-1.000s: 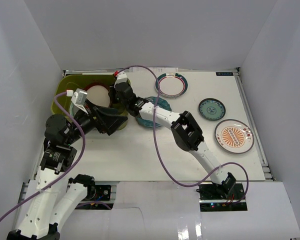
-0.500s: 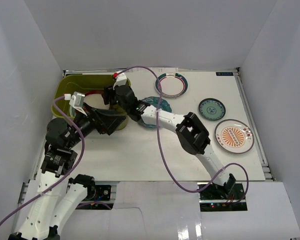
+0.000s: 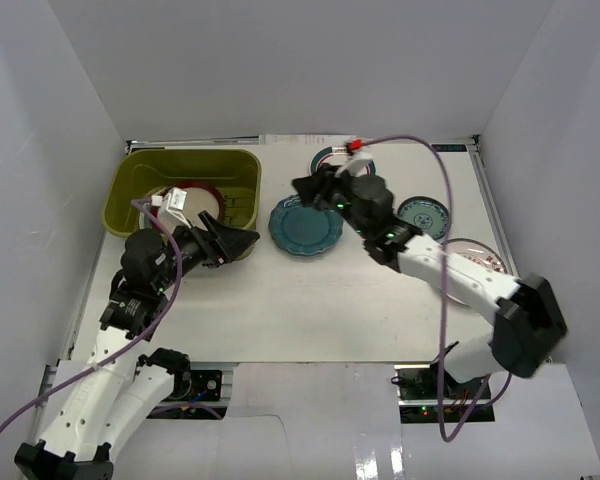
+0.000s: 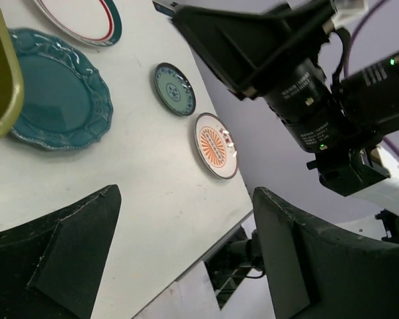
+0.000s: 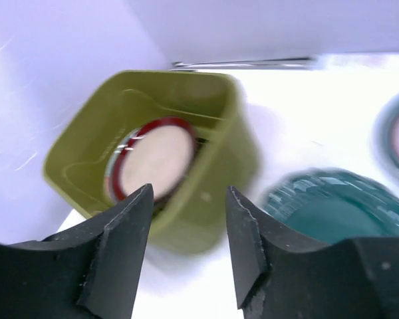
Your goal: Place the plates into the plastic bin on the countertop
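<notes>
Our left jaws hang spread and empty at the near side of the olive-green rectangular plastic bin [image 3: 192, 163], which holds a red-rimmed cream round plate [image 5: 153, 156]. A scalloped teal round plate [image 3: 305, 226] lies beside it on the white bench [image 3: 310, 300]. Beyond, our right jaws are spread and empty.

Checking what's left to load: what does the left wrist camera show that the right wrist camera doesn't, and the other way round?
Only the left wrist: the small teal plate and the orange-sunburst plate lying on the countertop, plus the right arm. Only the right wrist: the inside of the plastic bin, with the red-rimmed cream plate in it. Both: the scalloped teal plate beside the bin, though the left wrist view catches only an olive sliver of the bin's wall.
</notes>
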`<state>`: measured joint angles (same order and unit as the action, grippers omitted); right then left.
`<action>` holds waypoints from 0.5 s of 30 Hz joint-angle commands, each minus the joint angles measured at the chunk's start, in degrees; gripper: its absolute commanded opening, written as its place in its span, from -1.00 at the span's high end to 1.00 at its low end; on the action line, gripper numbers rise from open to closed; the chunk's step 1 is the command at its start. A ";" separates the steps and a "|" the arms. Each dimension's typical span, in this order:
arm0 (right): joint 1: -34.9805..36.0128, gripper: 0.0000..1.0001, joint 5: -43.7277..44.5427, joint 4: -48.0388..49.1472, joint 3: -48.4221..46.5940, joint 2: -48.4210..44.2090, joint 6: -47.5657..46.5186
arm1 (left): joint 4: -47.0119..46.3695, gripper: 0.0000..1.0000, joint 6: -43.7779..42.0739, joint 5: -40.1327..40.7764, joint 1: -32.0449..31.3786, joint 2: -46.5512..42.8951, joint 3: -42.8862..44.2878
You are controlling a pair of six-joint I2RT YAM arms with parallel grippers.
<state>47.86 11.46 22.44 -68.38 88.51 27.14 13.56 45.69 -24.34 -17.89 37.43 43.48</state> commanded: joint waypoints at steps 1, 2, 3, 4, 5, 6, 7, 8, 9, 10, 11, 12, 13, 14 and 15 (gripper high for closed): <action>-6.53 -0.06 -3.72 1.65 12.80 -14.47 5.03 | -2.92 -0.79 5.10 2.62 -3.10 0.44 -1.47; -7.85 -0.05 -3.90 0.78 18.75 -17.55 5.03 | -3.62 -0.77 6.07 3.67 -6.51 2.19 -2.17; -10.21 -0.04 -3.82 -2.02 21.24 -23.50 4.86 | -4.50 -0.77 6.86 5.68 -8.98 3.08 -2.96; -11.54 -0.05 -4.08 -3.61 23.45 -26.34 4.68 | -6.08 -0.77 8.35 12.23 -12.14 3.96 -4.53; -12.69 -0.04 -4.52 -5.28 25.29 -28.81 4.51 | -7.14 -0.77 8.88 16.30 -19.04 5.97 -5.33; -15.14 -0.04 -5.74 -6.86 28.71 -33.36 4.42 | -9.32 -0.77 9.50 20.52 -22.68 7.47 -5.95; -16.29 -0.04 -6.36 -9.14 30.31 -35.40 4.42 | -10.47 -0.77 11.42 30.30 -29.85 9.22 -7.26; -17.09 -0.04 -7.85 -10.21 31.63 -37.16 4.33 | -12.05 -0.77 12.83 34.66 -33.05 13.16 -8.06; -18.40 -0.04 -8.47 -11.26 33.73 -40.14 4.07 | -16.42 -0.78 14.84 38.54 -35.26 15.28 -9.11; -18.85 -0.04 -8.91 -13.45 34.45 -41.56 3.72 | -18.90 -0.78 19.39 43.36 -36.85 17.39 -11.73; -19.03 -0.04 -9.35 -14.34 35.15 -42.71 3.63 | -21.62 -0.78 22.04 45.24 -38.78 19.59 -12.97; -19.29 -0.04 -9.53 -15.31 36.29 -44.89 3.37 | -26.09 -0.78 24.51 47.00 -39.50 24.57 -14.03; -19.47 -0.04 -9.88 -16.71 36.65 -45.87 3.01 | -27.70 -0.78 28.53 50.41 -40.55 27.23 -14.82; -19.73 -0.04 -10.58 -17.68 37.00 -47.71 2.84 | -28.58 -0.78 30.14 52.53 -40.99 29.78 -14.57; -19.73 -0.03 -10.85 -18.47 37.35 -48.51 2.57 | -28.94 -0.78 32.07 54.64 -41.26 34.33 -14.22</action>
<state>28.49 3.53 7.44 -31.73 42.92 30.96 -7.20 67.48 15.92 -57.95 65.87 29.45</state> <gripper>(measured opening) 0.520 0.888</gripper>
